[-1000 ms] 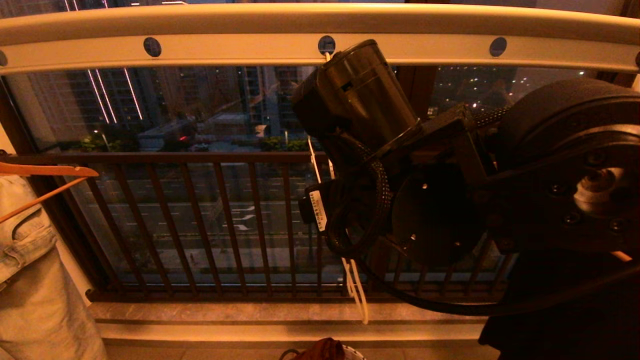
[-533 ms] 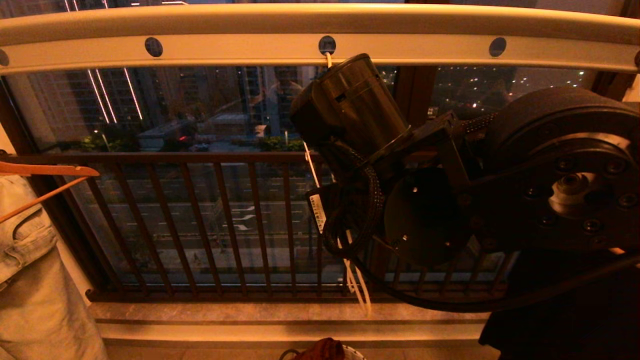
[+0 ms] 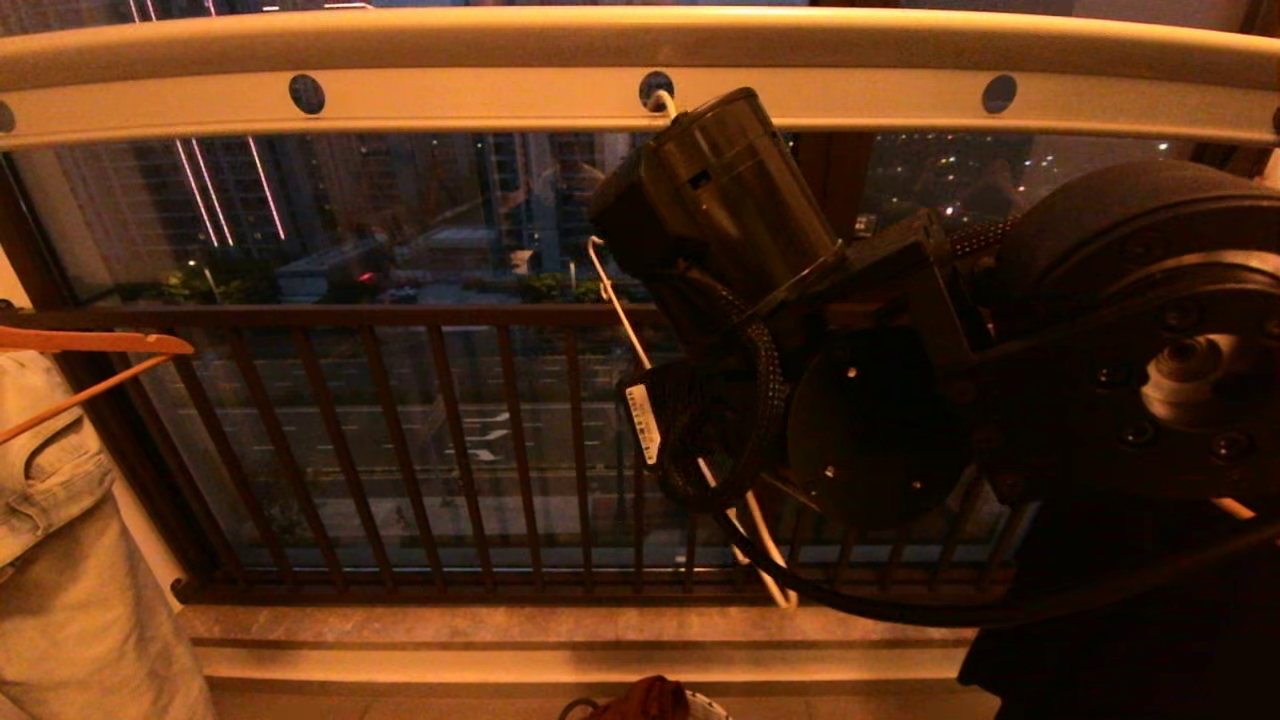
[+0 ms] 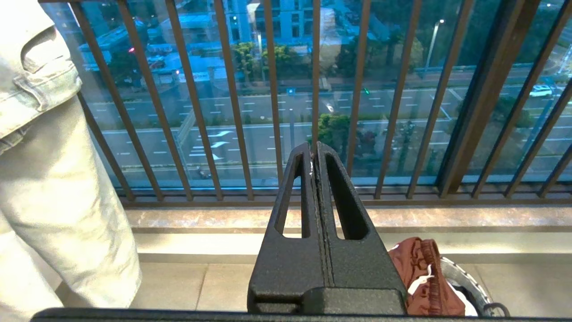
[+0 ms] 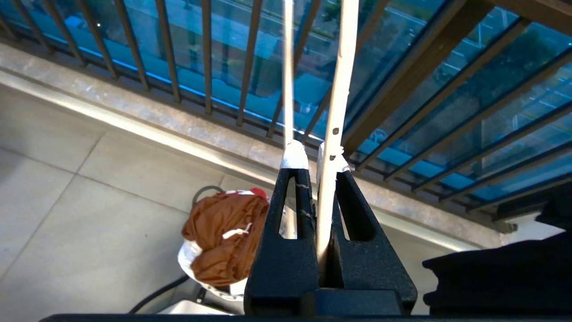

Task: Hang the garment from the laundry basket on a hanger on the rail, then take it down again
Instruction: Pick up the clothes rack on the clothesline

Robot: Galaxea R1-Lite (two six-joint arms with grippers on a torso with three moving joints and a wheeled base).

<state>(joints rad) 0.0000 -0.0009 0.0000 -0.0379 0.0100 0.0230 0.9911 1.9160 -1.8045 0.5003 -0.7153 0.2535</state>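
The white wire hanger (image 5: 337, 89) hangs by its hook from a hole in the pale cream rail (image 3: 400, 100). My right gripper (image 5: 315, 156) is shut on one of its wires, well below the rail. In the head view my right arm (image 3: 860, 400) hides the fingers, and the hanger (image 3: 615, 295) shows beside it, tilted. The rust-brown garment (image 5: 223, 241) lies bunched in the laundry basket (image 5: 187, 264) on the floor below; it also shows in the left wrist view, garment (image 4: 420, 277) and laundry basket (image 4: 464, 286). My left gripper (image 4: 314, 152) is parked low, shut and empty.
Light denim jeans (image 3: 60, 560) hang on an orange wooden hanger (image 3: 90, 342) at the far left. A black garment (image 3: 1100, 650) hangs at the right. The dark barred railing (image 3: 400, 440) and a stone ledge (image 3: 500, 625) stand behind the rail.
My right gripper has closed from wide open onto the hanger wire. The hanger has tilted, its lower end swinging to the right. The left arm has not moved.
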